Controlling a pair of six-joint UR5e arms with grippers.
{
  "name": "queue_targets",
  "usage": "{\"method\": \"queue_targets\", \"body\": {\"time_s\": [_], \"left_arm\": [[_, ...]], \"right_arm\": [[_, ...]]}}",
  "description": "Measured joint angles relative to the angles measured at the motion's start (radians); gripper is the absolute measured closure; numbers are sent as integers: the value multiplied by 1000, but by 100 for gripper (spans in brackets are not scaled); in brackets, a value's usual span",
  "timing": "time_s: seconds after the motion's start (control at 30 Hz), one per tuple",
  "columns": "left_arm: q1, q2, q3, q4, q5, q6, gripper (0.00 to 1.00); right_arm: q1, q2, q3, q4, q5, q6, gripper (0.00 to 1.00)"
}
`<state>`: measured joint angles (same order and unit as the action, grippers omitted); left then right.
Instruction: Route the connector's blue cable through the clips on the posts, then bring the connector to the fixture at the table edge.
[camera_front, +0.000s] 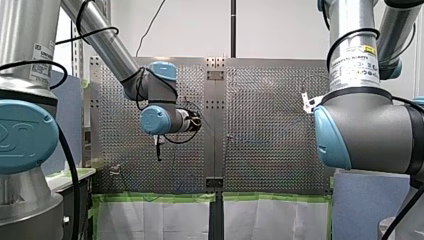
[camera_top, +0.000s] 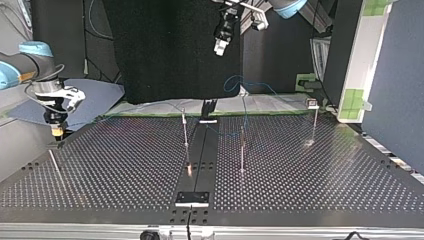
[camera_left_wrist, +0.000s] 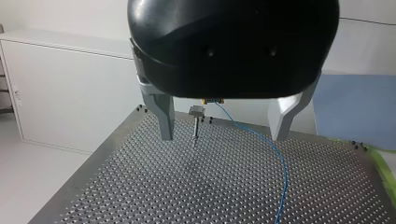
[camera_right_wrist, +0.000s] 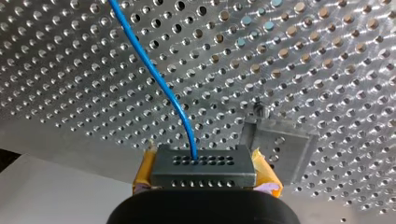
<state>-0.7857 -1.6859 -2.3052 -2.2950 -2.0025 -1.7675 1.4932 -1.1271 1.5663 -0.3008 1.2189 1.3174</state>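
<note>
While our right gripper (camera_right_wrist: 205, 173) clamps the connector (camera_right_wrist: 204, 164), blue cable (camera_right_wrist: 154, 74) running from it over the worktop (camera_left_wrist: 224, 186), our left gripper (camera_left_wrist: 222, 135) hangs wide open, a post (camera_left_wrist: 195, 125) ahead.

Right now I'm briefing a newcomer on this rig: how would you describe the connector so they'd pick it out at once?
Start at the edge of the perforated table at the top view's left, where my right pincer hangs. Between its yellow pads sits the connector, a dark grey block. Nothing else has two rows of small holes with a blue cable running out.
</note>
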Motion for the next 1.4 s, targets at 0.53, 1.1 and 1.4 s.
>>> {"method": "queue_targets", "body": {"time_s": [0.53,1.1,1.4], "left_arm": [[0,0,0,9,0,-1,0],[0,0,0,20,-23,0,0],[1,0,0,23,-24,0,0]], "right_arm": [[-59,0,-21,-60,-141,51,100],[-65,0,-25,-86,-283,107,100],[-70,13,-36,-109,-301,138,100]]}}
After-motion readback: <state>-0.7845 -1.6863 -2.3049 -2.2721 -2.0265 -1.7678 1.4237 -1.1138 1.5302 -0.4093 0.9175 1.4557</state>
